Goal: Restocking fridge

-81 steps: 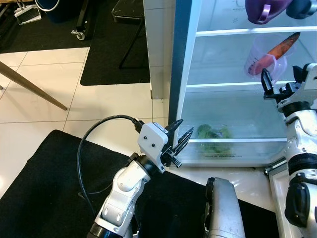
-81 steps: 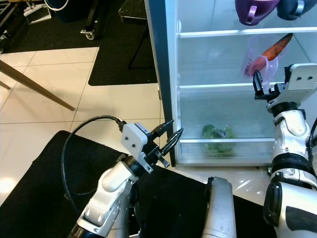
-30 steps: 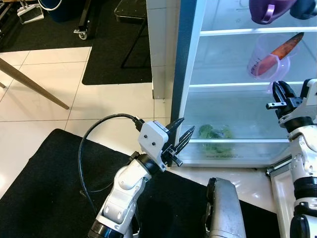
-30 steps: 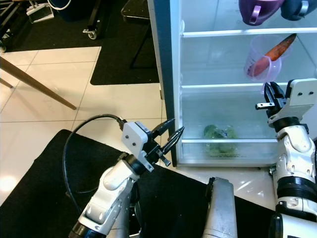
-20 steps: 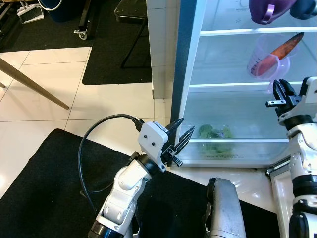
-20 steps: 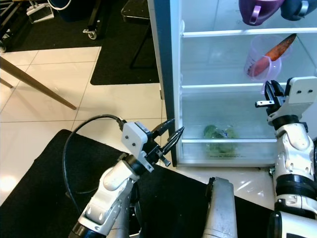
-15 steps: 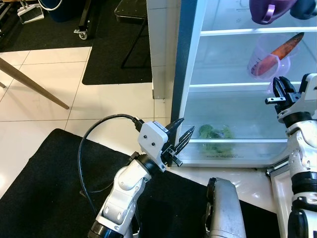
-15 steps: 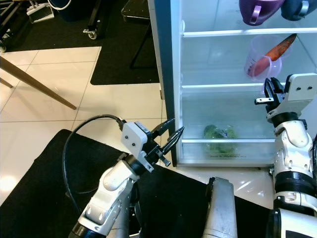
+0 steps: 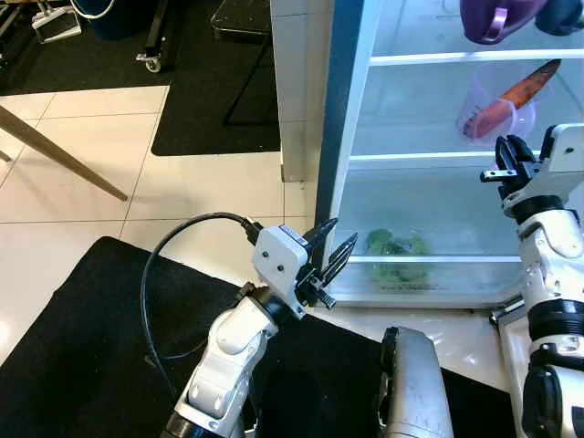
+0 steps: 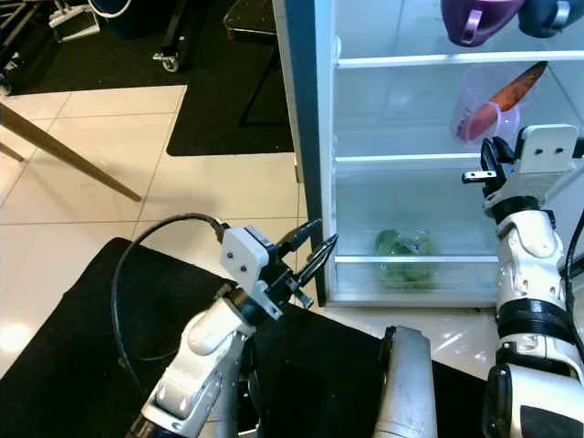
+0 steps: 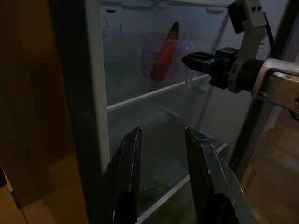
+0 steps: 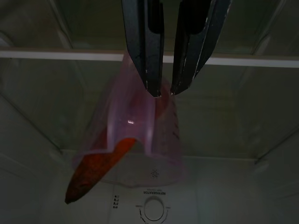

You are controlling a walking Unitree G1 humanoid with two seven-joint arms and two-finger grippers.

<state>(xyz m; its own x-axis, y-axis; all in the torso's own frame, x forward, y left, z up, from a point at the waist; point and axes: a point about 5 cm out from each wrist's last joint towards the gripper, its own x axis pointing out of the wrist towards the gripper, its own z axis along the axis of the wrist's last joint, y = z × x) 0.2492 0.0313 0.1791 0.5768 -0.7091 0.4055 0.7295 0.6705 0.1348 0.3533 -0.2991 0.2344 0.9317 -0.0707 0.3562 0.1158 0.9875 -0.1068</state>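
Note:
The fridge (image 9: 345, 109) stands open before me. On its middle shelf sits a clear pink measuring cup (image 9: 485, 108) with an orange carrot (image 9: 523, 89) leaning in it. My right gripper (image 9: 507, 151) is just below and beside the cup at its handle. In the right wrist view that gripper (image 12: 166, 92) is open by a narrow gap, and the cup (image 12: 135, 140) lies just past the tips. My left gripper (image 9: 343, 230) hangs open and empty by the fridge's lower left edge. A bag of greens (image 9: 394, 248) lies on the bottom shelf.
A purple jug (image 9: 497, 16) stands on the top shelf. A black mat (image 9: 91, 347) covers the floor under me, with white tiles beyond. A slanted wooden leg (image 9: 55, 155) and a wheeled stand (image 9: 146, 62) are at the far left.
My right gripper has risen and moved left, closer to the cup's handle, and its fingers stand closer together. The left arm has barely moved.

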